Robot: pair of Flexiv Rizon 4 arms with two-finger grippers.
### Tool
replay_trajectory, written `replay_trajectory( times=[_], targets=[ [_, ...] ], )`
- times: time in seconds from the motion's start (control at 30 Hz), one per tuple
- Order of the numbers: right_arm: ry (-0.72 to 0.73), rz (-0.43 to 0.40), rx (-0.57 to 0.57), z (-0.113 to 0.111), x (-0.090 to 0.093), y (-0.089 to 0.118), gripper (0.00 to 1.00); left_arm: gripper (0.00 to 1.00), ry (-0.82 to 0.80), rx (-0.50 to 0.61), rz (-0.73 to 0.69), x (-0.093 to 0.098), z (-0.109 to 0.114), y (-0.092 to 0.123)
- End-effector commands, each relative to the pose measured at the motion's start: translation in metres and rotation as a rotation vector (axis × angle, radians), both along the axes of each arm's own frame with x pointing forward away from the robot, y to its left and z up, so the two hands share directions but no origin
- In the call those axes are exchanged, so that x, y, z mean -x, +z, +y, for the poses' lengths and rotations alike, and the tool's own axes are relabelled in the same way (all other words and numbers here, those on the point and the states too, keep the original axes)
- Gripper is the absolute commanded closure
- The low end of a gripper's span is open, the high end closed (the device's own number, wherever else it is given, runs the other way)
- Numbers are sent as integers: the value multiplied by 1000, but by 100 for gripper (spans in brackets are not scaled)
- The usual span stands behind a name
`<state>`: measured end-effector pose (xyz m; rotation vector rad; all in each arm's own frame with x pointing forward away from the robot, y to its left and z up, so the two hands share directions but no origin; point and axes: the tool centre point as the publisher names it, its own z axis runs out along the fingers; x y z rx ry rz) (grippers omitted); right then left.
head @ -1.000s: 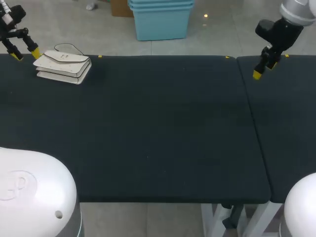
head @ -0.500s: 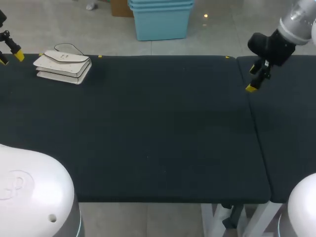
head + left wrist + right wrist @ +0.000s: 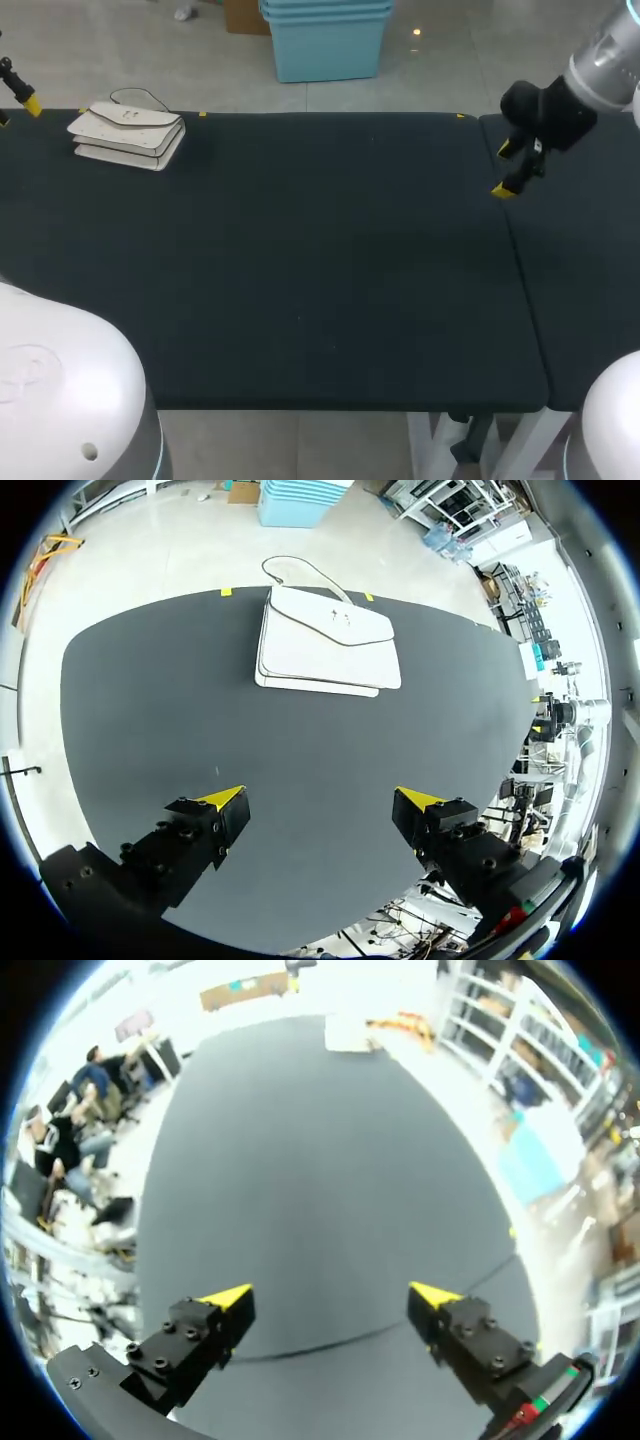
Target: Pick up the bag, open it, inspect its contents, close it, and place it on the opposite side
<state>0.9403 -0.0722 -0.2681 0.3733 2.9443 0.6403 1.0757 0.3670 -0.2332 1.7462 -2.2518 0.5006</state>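
Bag (image 3: 128,135), white with its flap shut, lies flat at the far left corner of the dark surface (image 3: 320,260) in the head view, its thin strap (image 3: 138,96) looped behind it at the far edge; it has not moved over the last second. The left hand (image 3: 15,110) sits at the view's left border, well apart from the bag, having pulled back from a spot just beside it. The right hand (image 3: 505,170) has come down and inward from the far right and now hangs over the seam (image 3: 517,260) that divides the surface.

In the left wrist view, the left hand (image 3: 322,800) has its fingers (image 3: 225,798) spread wide with only bare surface between them. The bag (image 3: 325,645) lies ahead of it, not touched, strap (image 3: 300,570) curling past its far side.

In the right wrist view, the right hand (image 3: 330,1295) is likewise spread wide and holds nothing, with the seam (image 3: 330,1345) running across under its fingers (image 3: 232,1298).
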Motion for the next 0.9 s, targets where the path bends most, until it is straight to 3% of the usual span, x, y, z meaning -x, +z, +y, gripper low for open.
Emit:
replay_trajectory(
  times=[0.03,0.23,0.9],
  targets=[
    [48,-26,-56,5,3,-13,0,0,-33,169,46,-21,8,-5],
    [99,-47,-86,19,9,-23,0,0,-29,215,-25,-34,14,-4],
    [82,-32,-61,27,19,-31,0,0,-24,243,-32,-34,16,-2]
  ],
)
